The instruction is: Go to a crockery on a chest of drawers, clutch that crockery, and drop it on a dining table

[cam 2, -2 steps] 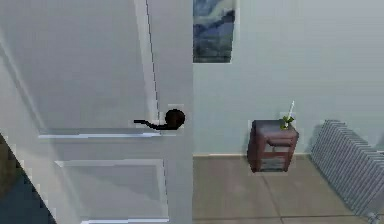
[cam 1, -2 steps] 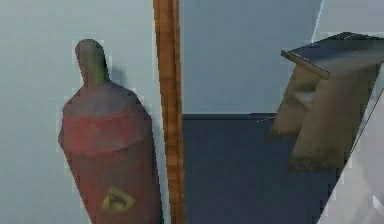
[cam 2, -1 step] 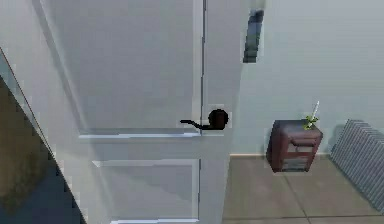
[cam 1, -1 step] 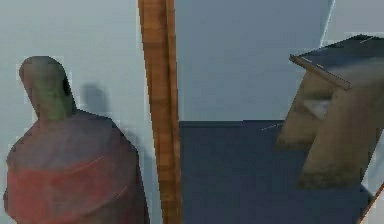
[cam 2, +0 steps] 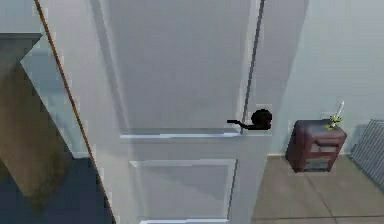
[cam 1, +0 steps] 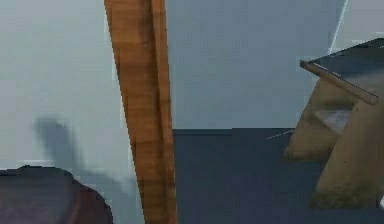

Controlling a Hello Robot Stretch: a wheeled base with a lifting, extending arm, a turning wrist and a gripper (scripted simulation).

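White door (cam 2: pixel 180 110) with black handle (cam 2: pixel 257 121) close by; small reddish drawer unit (cam 2: pixel 316 148) beyond carries a pale green item (cam 2: pixel 336 120). State of the hand: cannot tell.

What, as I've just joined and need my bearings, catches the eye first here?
A white panelled door with a black lever handle looms across the arm side view, a small reddish-brown cabinet beyond at the right. In the forward view's middle stands a tall brown wooden board.
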